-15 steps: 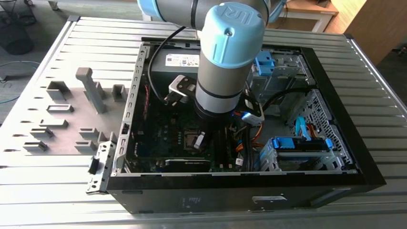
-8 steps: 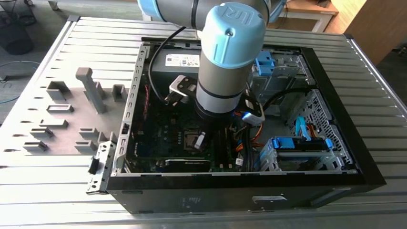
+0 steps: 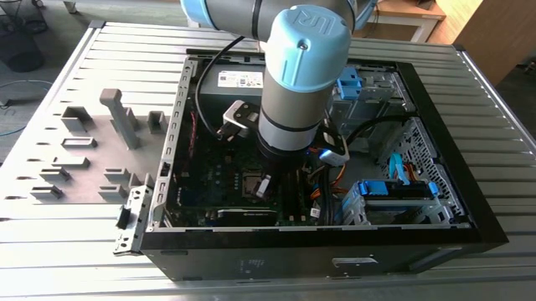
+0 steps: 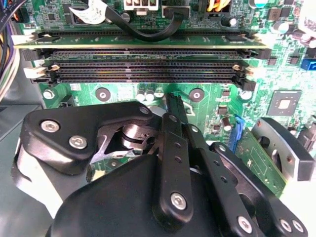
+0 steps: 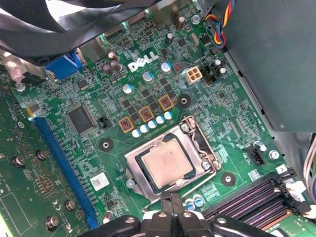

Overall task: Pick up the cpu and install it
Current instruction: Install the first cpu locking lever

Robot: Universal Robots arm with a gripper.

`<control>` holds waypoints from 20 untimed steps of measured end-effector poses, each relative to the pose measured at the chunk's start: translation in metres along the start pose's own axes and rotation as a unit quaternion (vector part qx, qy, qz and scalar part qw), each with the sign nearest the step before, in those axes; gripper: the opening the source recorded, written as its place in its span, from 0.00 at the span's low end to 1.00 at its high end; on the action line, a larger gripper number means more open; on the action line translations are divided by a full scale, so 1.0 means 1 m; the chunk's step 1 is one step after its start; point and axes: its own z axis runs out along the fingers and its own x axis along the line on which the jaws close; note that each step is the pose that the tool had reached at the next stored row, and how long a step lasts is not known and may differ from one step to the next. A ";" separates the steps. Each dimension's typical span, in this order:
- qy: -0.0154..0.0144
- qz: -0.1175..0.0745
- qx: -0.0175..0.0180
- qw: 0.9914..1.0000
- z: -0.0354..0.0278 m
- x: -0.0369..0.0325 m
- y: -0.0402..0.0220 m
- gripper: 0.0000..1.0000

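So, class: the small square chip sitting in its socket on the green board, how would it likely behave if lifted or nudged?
The chip looks thin, flat and metal-topped, so probably stiff and light. Its smooth top may be slippery to pinch. It lies flat inside the socket frame, so it should not roll or tip, and a sideways nudge would likely meet the frame.

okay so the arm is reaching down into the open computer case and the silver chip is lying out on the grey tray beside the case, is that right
Not quite. The arm does reach down into the open computer case, but the silver chip is not on the grey tray. In the first wrist view it sits inside the metal socket frame on the green motherboard, close to the gripper.
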 end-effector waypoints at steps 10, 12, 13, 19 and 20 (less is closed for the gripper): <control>0.001 0.000 -0.005 1.000 0.0004 -0.0001 -0.0036 0.11; 0.001 0.000 -0.005 1.000 0.0004 -0.0002 -0.0039 0.11; 0.001 0.000 -0.005 1.000 0.0004 -0.0002 -0.0039 0.11; 0.001 0.000 -0.005 1.000 0.0004 -0.0001 -0.0039 0.11; 0.001 0.000 -0.005 1.000 0.0004 -0.0001 -0.0040 0.11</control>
